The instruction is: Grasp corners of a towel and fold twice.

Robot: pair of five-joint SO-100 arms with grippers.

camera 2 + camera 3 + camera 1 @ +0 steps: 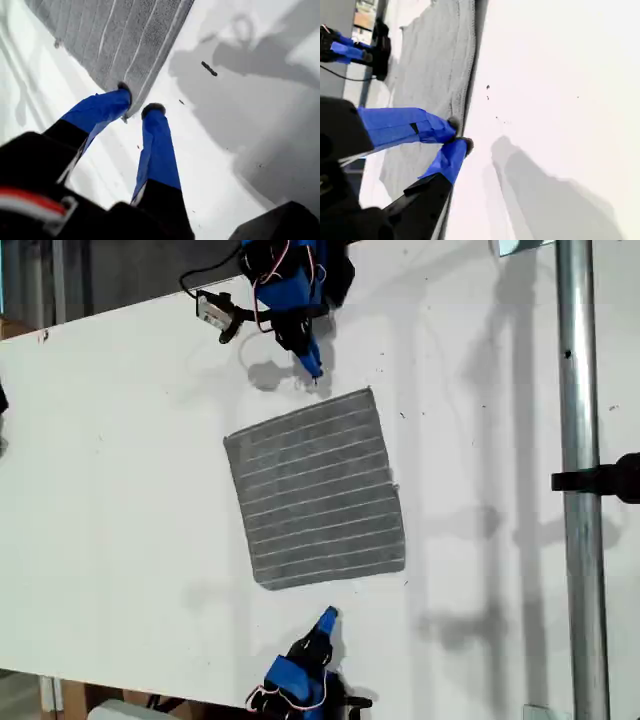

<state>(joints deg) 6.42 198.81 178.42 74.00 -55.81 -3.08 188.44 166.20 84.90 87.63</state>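
Observation:
The grey striped towel lies flat and unfolded in the middle of the white table. My first gripper hangs at the exterior view's top, a little short of the towel's upper right corner. In the first wrist view that corner sits just past the gripper, whose jaws stand a narrow gap apart and hold nothing. My second gripper is at the exterior view's bottom, just off the towel's lower edge. In the second wrist view the gripper is shut and empty, with its tips at the towel's edge.
A metal pole with a black clamp runs down the exterior view's right. A small camera on a black cable sits beside the first arm. Tiny dark specks dot the table near the towel.

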